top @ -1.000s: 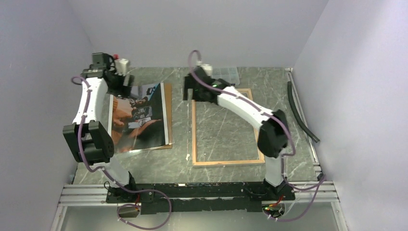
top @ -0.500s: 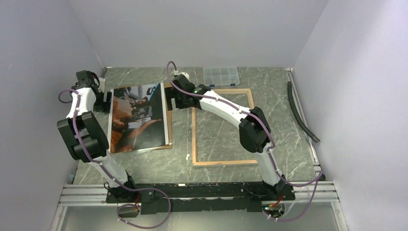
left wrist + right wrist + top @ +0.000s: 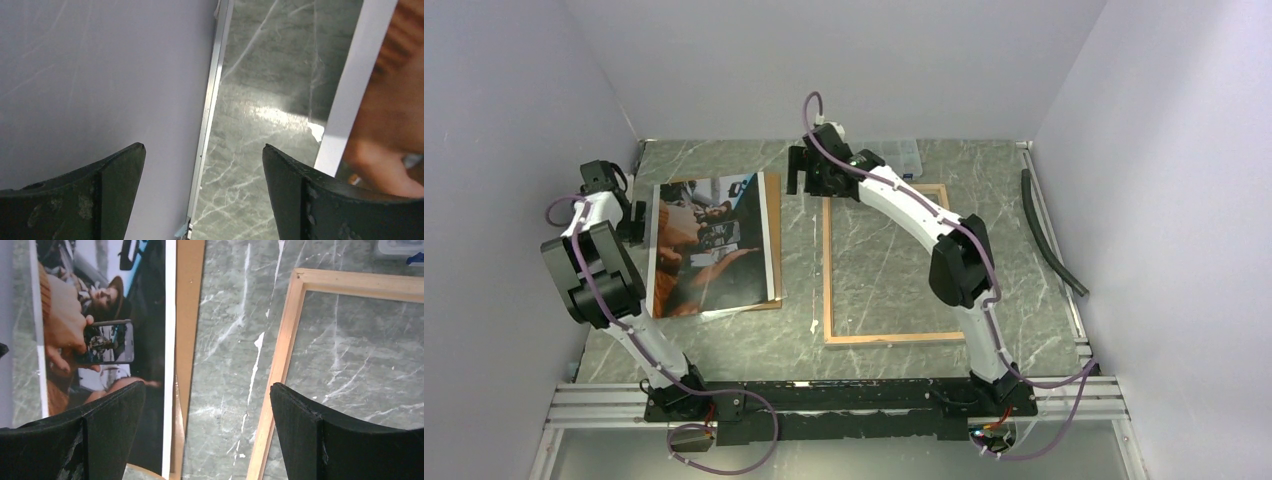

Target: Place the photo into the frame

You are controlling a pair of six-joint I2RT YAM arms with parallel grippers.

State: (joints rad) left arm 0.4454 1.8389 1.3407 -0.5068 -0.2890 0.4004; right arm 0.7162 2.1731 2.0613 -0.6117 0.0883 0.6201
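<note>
Photo (image 3: 714, 245) lies face up on the brown backing board (image 3: 189, 315), beside the back-up frame (image 3: 827, 270) meant to receive it; my left gripper (image 3: 202, 150) at its outer edge and right gripper (image 3: 207, 390) over the gap both gape empty, I judge for pickup

Left claw (image 3: 635, 224) has moved from the photo's (image 3: 714, 245) far edge to its left side; right claw (image 3: 798, 178) has shifted slightly left.

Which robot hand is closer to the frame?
Right. The right gripper hovers by the frame, at its far-left corner; the left gripper sits past the photo, near the wall.
</note>
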